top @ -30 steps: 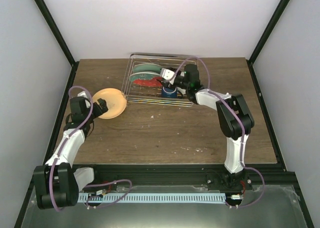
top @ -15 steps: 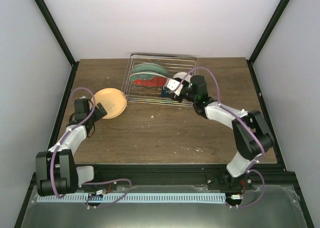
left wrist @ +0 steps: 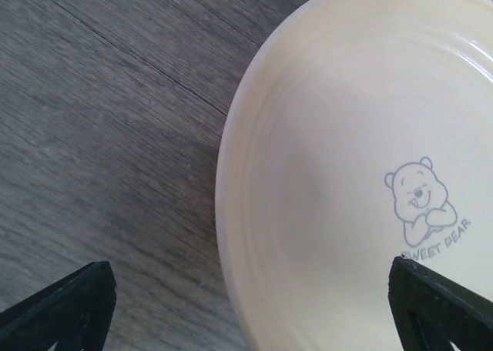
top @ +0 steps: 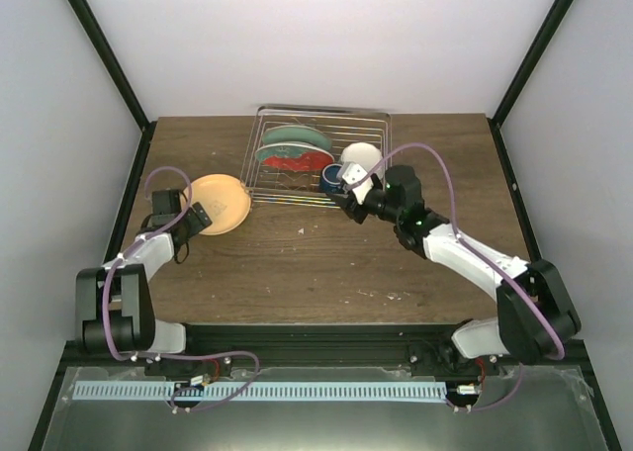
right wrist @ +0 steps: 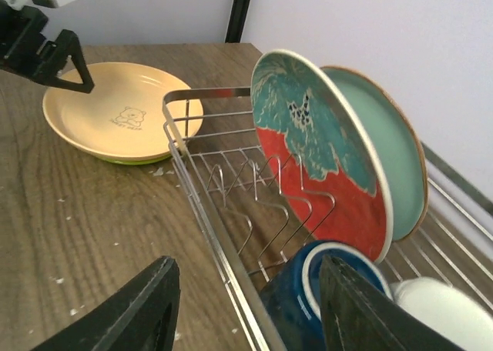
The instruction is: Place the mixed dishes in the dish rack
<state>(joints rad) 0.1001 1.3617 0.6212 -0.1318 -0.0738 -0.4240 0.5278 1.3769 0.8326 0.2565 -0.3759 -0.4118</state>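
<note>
The dish rack (top: 315, 203) stands at the table's back middle. In it a red-and-teal patterned plate (right wrist: 323, 162) and a pale-green plate (right wrist: 397, 162) stand upright. A dark blue mug (right wrist: 308, 293) and a small white dish (top: 361, 158) sit at its right end. The yellow plate (top: 223, 202) with a bear print lies flat on the table left of the rack. My left gripper (left wrist: 250, 312) is open, low over the plate's left rim. My right gripper (right wrist: 243, 312) is open and empty, just in front of the rack's near rail (right wrist: 200, 197), by the mug.
The wooden table (top: 326, 263) has small white crumbs on it. Black frame posts stand at the back corners. The left gripper (right wrist: 38, 47) shows in the right wrist view beyond the yellow plate (right wrist: 115, 112).
My right gripper has drawn back out of the rack toward the near side, and the blue mug stays in the rack. My left gripper has stayed by the yellow plate.
</note>
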